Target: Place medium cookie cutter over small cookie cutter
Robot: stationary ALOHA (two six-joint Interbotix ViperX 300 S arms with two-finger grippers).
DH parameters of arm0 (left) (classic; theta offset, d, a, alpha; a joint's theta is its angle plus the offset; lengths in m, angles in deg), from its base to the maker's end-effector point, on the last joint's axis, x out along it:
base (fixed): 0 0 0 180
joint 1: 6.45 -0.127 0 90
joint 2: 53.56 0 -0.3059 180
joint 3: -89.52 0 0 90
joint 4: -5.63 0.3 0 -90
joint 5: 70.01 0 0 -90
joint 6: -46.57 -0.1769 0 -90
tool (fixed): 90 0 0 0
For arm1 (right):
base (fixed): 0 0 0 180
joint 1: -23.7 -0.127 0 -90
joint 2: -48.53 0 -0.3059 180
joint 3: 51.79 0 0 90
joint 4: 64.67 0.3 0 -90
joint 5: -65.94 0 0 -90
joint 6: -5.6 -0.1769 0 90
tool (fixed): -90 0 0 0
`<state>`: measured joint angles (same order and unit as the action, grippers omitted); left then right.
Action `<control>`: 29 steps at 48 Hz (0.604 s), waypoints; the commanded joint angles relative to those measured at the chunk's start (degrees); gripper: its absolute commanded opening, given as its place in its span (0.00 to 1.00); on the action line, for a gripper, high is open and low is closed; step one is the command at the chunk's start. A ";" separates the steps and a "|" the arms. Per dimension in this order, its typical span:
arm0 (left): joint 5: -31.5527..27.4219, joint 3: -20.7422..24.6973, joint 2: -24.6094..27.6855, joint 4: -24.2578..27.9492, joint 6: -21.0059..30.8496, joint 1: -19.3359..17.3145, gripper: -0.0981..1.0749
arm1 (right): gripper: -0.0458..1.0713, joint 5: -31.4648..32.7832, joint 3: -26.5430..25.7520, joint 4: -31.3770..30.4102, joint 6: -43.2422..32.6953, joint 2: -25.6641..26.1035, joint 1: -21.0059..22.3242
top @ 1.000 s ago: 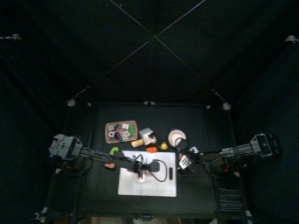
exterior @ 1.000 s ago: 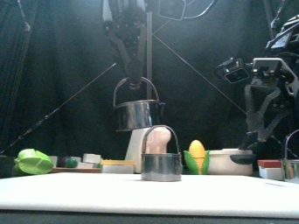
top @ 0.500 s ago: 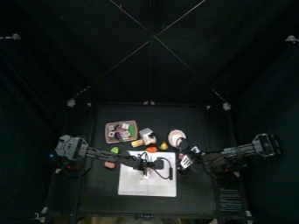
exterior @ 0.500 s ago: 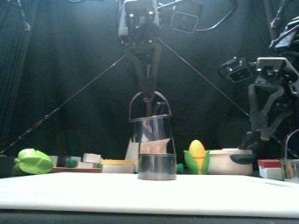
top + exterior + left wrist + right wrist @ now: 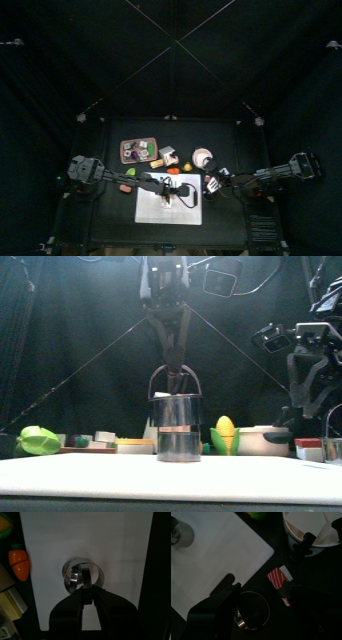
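I see the left gripper [image 5: 171, 369] hanging straight down over the white mat [image 5: 160, 471], jaws part open at the handle of the medium cookie cutter [image 5: 175, 428] — whether still held, I cannot tell. From the front the medium cookie cutter is upright with its lower edge at the top of the small cookie cutter, near the mat's middle. In the left wrist view two metal rings overlap below the jaws: the medium cookie cutter [image 5: 85, 574] and the small cookie cutter [image 5: 75, 576], the smaller ring showing inside and partly past the larger; it is not fully enclosed.

The right gripper [image 5: 258, 609] rests off the mat's right edge, over the dark worktop [image 5: 314, 582]; a round metal ring [image 5: 252, 610] sits between its jaws — whether gripped or only lying there, I cannot tell.

Along the worktop's back edge: green toy [image 5: 39, 440], corn cob [image 5: 226, 433], white bowl [image 5: 265, 440]. A carrot toy [image 5: 19, 561] lies just beside the mat's edge.
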<state>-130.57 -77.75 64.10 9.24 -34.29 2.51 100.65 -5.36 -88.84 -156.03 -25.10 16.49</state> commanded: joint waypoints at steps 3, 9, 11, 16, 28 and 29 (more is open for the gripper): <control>0.18 1.76 -0.44 0.09 0.00 -0.70 0.60 | 0.91 -0.26 -1.23 0.09 -0.18 0.62 -0.53; 0.44 1.67 -0.44 1.41 0.26 -1.41 0.60 | 0.91 -0.26 -1.14 0.09 -0.09 0.35 -0.70; 0.44 1.58 -0.35 1.76 0.18 -1.67 0.60 | 0.91 -0.26 -1.14 0.09 -0.09 0.26 -0.70; 0.70 1.58 0.00 2.11 0.09 -2.46 0.60 | 0.91 -0.35 -1.23 0.18 -0.09 0.26 -0.70; 0.88 1.14 0.62 1.14 -0.09 -2.81 0.60 | 0.91 -0.35 -0.97 0.09 -0.09 0.26 -0.79; 0.97 1.05 0.62 0.88 -0.09 -2.81 0.60 | 0.91 -0.35 -1.05 0.00 -0.09 0.18 -0.79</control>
<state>-129.87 -77.75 65.68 10.73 -34.38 -0.12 100.48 -5.45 -88.67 -156.12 -25.28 15.79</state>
